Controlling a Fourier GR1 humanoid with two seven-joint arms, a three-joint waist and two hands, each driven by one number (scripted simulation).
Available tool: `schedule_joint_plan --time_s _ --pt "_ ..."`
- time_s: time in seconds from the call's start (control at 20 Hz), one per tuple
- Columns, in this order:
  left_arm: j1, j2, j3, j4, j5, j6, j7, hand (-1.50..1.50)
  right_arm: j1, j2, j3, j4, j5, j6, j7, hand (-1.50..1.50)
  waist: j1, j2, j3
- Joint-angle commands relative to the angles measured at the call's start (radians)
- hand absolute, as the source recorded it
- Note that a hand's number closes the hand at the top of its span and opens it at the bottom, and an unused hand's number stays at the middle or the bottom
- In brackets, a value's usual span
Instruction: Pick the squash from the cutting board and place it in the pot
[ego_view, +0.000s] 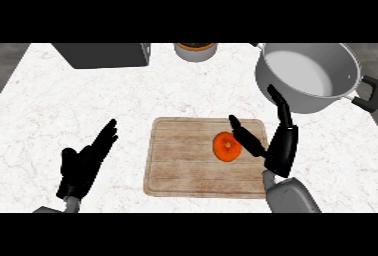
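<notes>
An orange squash (227, 146) lies on the right part of the wooden cutting board (184, 165). My right hand (280, 145) hovers at the board's right edge, open, with its thumb stretched toward the squash and its fingers pointing up toward the pot. The thumb tip is just beside the squash; contact cannot be told. The grey pot (306, 75) with black handles stands at the back right, its inside bare. My left hand (83, 165) rests open over the counter, left of the board.
A dark grey box-like appliance (103, 54) stands at the back left. A small round container (195, 50) with an orange rim sits at the back centre. The white marble counter (88, 100) stretches between them and the board.
</notes>
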Motion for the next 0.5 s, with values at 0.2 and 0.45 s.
schedule_joint_plan --time_s 0.2,0.45 --pt "-0.034 -0.009 0.012 0.112 0.020 -0.081 -0.042 0.00 0.085 0.090 0.125 -0.116 0.367 -0.007 0.433 -1.50 0.017 0.002 -0.002" --pt "-0.033 -0.026 -0.007 0.086 0.005 -0.075 -0.031 0.00 0.071 0.091 0.119 -0.248 0.479 0.180 0.788 -1.50 0.037 0.001 0.001"
